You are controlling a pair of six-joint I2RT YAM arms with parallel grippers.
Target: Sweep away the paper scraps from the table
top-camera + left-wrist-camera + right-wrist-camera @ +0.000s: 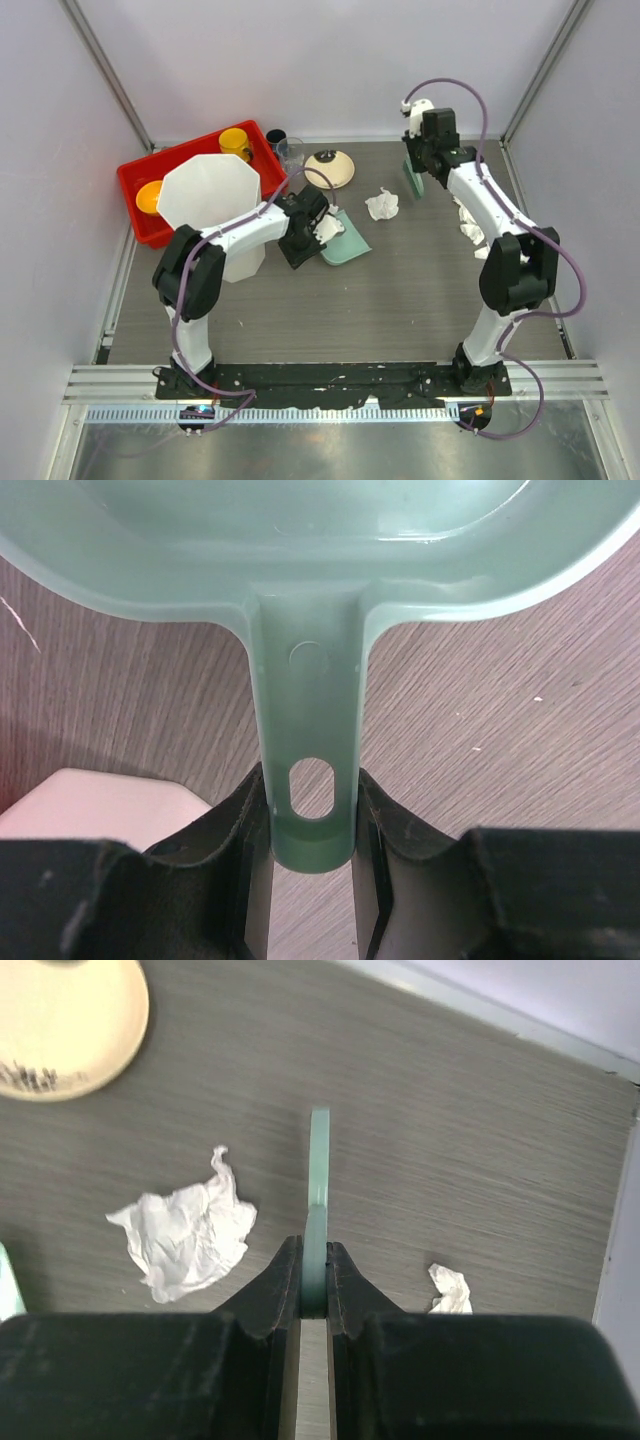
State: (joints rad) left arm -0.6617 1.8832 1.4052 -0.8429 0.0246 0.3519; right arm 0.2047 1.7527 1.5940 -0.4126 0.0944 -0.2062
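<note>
Left gripper (pixel 310 825): clamped on the dustpan (pixel 300 540) by its handle, one finger tight on each side.
Dustpan: pale green, lying on the table (pixel 520 740) a little left of the middle, mouth facing the right edge.
Right gripper (pixel 314 1280): closed tight on a thin green scraper (pixel 318 1180), seen edge-on.
Scraper: held near the far edge, right of centre; I cannot tell whether its tip touches the table.
Scraps (pixel 382 205): the biggest crumpled wad lies on the table between dustpan and scraper, near the scraper's left side but apart from it. A small scrap (pixel 450 1290) lies on the scraper's right. More white wads (pixel 470 228) lie toward the right edge, partly hidden by the right arm.
Plate (pixel 330 168): cream, near the far edge, just behind the dustpan.
Tray (pixel 150 232): red, in the far left corner, with yellow cups (pixel 236 142) in it.
Bin (pixel 210 200): white, eight-sided, at the tray's near side beside the left arm.
Glass (pixel 291 152): clear, by a black cup (pixel 276 137) at the far edge.
</note>
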